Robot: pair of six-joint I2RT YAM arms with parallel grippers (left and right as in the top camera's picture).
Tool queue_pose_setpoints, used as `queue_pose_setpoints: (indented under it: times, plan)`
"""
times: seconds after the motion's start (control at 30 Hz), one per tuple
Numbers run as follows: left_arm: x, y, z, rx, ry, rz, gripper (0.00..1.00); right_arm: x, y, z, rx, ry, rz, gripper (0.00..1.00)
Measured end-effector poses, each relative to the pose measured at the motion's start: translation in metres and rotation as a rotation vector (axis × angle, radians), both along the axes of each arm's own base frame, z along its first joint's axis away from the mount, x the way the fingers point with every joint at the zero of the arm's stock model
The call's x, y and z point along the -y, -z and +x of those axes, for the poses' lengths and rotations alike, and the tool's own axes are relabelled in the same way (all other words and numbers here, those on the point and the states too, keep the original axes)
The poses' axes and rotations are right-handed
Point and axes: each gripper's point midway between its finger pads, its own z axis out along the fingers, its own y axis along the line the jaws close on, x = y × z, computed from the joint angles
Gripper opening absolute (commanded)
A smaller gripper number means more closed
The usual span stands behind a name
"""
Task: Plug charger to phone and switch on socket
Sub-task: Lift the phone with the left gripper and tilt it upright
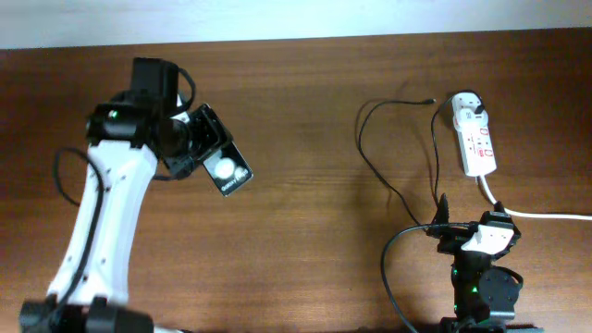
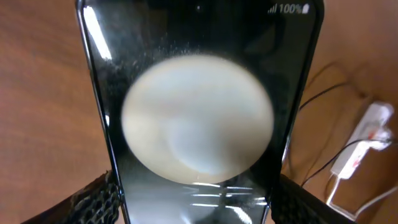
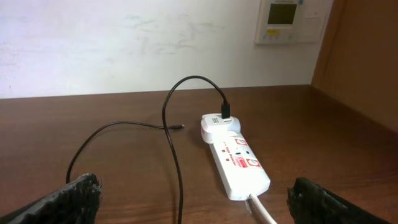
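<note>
Overhead: one desk. At nine o'clock, the left claw is clamped on the one phone. At three o'clock lies one socket, one charger plugged into it.

Left wrist: phone fills the view between two fingers.

Right wrist: right claw spread apart; socket just five o'clock of centre.

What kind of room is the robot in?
Probably an office or a lab workroom. There is a big brown wooden table, a plain white wall with a small control panel on it, and a socket lying on the table.
</note>
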Motion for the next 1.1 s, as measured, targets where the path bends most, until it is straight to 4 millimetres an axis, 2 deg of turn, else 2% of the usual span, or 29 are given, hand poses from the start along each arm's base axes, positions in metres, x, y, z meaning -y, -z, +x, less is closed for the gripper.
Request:
queue_pose_setpoints:
  times: [0.07, 0.1, 0.2, 0.43, 0.5, 0.63, 0.73, 1.1]
  plan:
    - [0.006, 0.027, 0.001, -0.108, 0.048, -0.012, 0.56, 0.0, 0.0, 0.0, 0.0, 0.0, 0.0, 0.99]
    - [0.007, 0.048, -0.005, -0.195, 0.077, -0.011, 0.56, 0.0, 0.0, 0.0, 0.0, 0.0, -0.001, 0.99]
    - [0.008, 0.057, -0.02, -0.279, 0.11, -0.015, 0.57, 0.0, 0.0, 0.0, 0.0, 0.0, -0.001, 0.99]
    - [0.046, 0.035, -0.057, -0.41, 0.192, -0.276, 0.56, 0.0, 0.0, 0.0, 0.0, 0.0, 0.0, 0.99]
    - [0.054, 0.028, -0.06, -0.425, 0.193, -0.336, 0.55, 0.0, 0.0, 0.0, 0.0, 0.0, 0.0, 0.99]
    - [0.071, 0.015, -0.056, -0.405, 0.206, -0.46, 0.55, 0.0, 0.0, 0.0, 0.0, 0.0, 0.0, 0.99]
    - [0.081, 0.006, -0.045, -0.354, 0.217, -0.537, 0.55, 0.0, 0.0, 0.0, 0.0, 0.0, 0.0, 0.99]
    - [0.091, -0.004, -0.033, -0.32, 0.195, -0.623, 0.55, 0.0, 0.0, 0.0, 0.0, 0.0, 0.0, 0.99]
